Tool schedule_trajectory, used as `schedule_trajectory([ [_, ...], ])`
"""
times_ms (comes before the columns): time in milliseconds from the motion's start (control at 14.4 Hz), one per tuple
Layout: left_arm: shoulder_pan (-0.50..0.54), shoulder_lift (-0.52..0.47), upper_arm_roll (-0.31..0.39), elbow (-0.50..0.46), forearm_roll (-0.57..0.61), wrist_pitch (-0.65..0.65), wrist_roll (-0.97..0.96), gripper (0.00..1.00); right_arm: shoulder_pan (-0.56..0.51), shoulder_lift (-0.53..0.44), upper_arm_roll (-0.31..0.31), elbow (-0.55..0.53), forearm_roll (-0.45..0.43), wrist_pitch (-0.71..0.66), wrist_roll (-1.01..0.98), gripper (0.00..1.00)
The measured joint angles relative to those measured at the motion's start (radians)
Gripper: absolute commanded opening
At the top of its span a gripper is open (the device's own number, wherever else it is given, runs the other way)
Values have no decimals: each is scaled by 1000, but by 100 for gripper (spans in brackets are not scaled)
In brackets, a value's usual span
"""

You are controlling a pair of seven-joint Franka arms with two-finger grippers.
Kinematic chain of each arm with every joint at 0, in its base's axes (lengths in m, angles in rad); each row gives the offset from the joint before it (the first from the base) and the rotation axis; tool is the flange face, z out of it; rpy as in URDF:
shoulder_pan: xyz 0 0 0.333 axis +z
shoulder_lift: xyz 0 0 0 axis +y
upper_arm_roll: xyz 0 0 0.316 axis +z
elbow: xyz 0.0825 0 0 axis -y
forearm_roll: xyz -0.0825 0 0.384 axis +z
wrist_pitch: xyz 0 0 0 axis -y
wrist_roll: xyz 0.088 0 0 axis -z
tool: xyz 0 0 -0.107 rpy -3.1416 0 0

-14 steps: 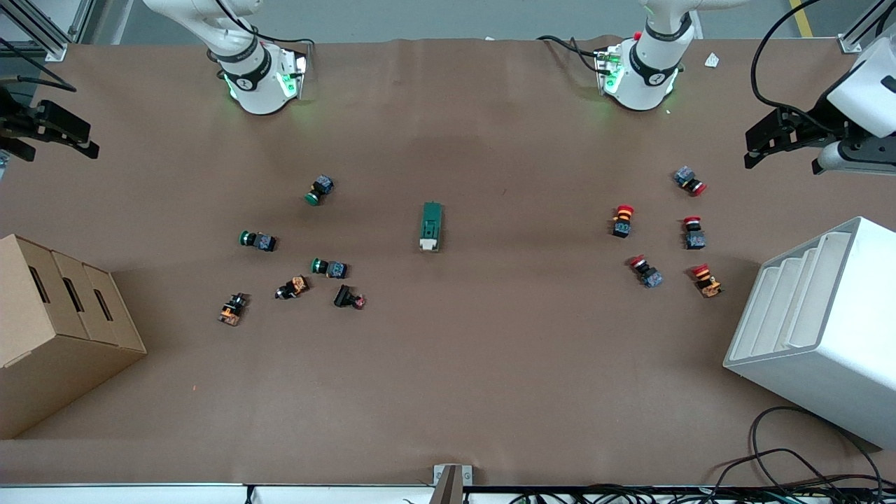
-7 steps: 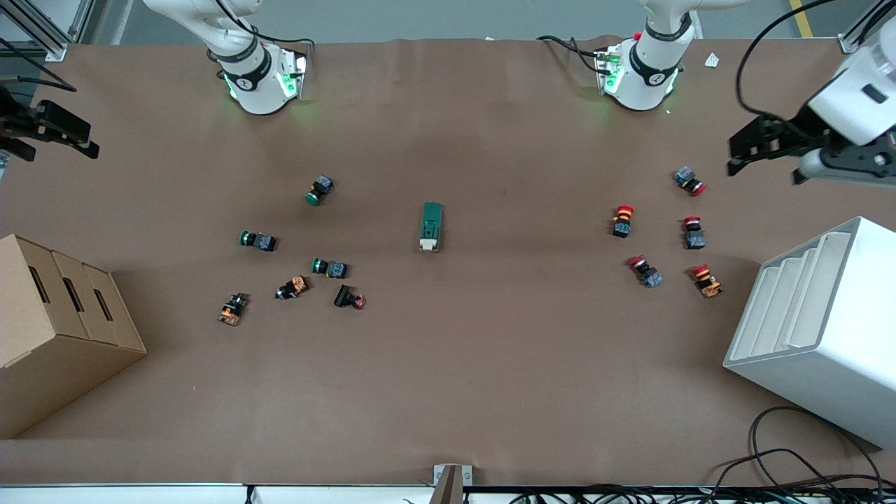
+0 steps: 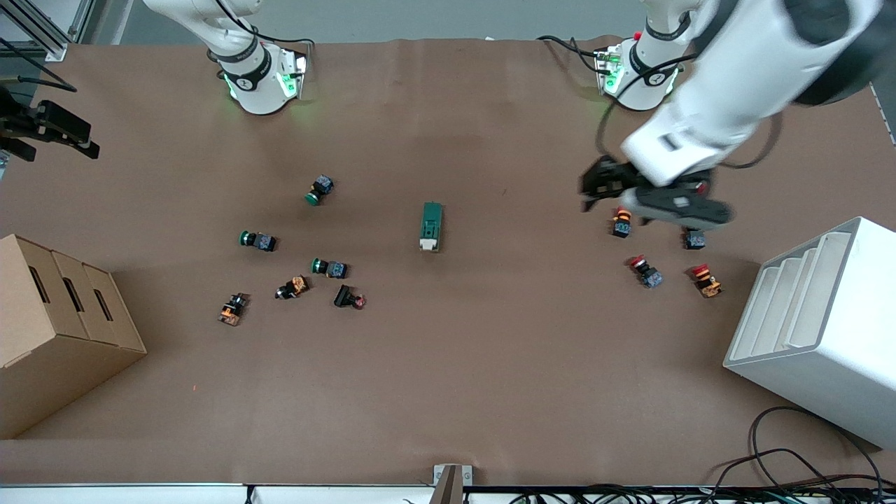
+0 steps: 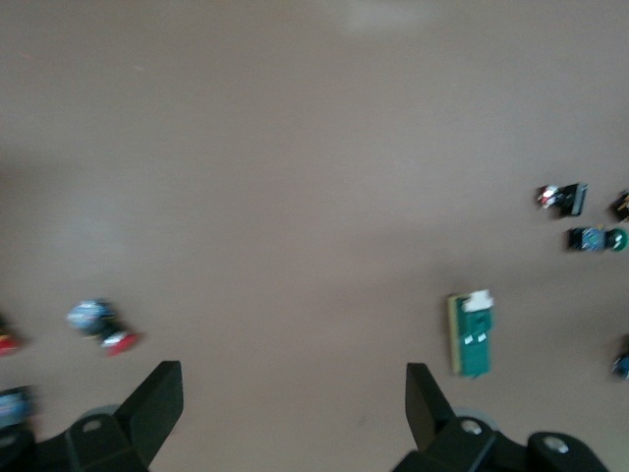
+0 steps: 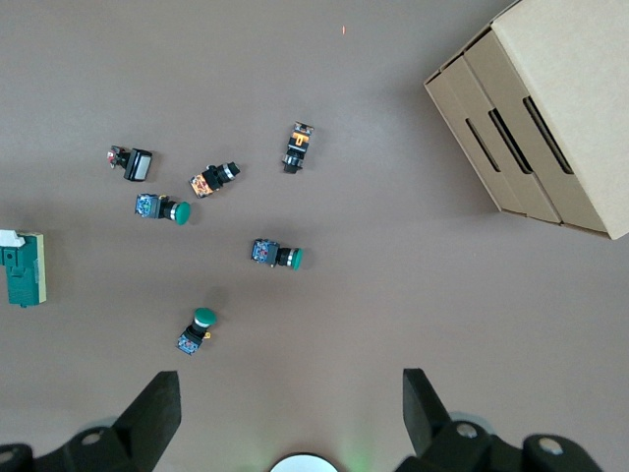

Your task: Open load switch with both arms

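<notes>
**Load switch lies untouched mid-counter while the left arm reaches in**

The load switch point(image 3: 431, 226), a dark green block with a white lever piece at one end, lies flat near the middle of the brown counter point(image 3: 448, 392). Its white end points toward the front camera. Nothing touches it.

The left arm point(image 3: 735, 77) stretches from its green-lit base toward the load switch. The left gripper point(image 3: 591, 190) hangs over the counter, between the load switch and a cluster of red-capped push buttons point(image 3: 644, 269), well apart from the switch. In the left wrist view its fingers point(image 4: 157, 408) are spread wide with nothing between them, and the load switch shows off to one side.

The right gripper point(image 3: 52, 129) waits at the counter's edge, well apart from the load switch at the right arm's end, off to one side of a cardboard box point(image 3: 56, 329). In the right wrist view its fingers point(image 5: 157, 413) are also spread wide and empty.

Green-capped push buttons point(image 3: 259, 240) and a few black and orange parts lie scattered between the load switch and the cardboard box. A white slotted rack point(image 3: 819, 322) stands at the left arm's end, nearer the front camera than the load switch.
</notes>
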Motion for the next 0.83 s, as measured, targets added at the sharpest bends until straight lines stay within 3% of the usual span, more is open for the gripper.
schedule_trajectory([
  [416,-299,165,-10,-21,271,192,-585,100,2,39,6,-2,0,24,0,100],
  [694,-450,275,-11,-34,510,289,-954,100,2,103,3,-3,-1,86,0,100],
  [832,-505,309,-12,-83,660,349,-1121,100,0,145,-2,-6,-2,102,0,100],
])
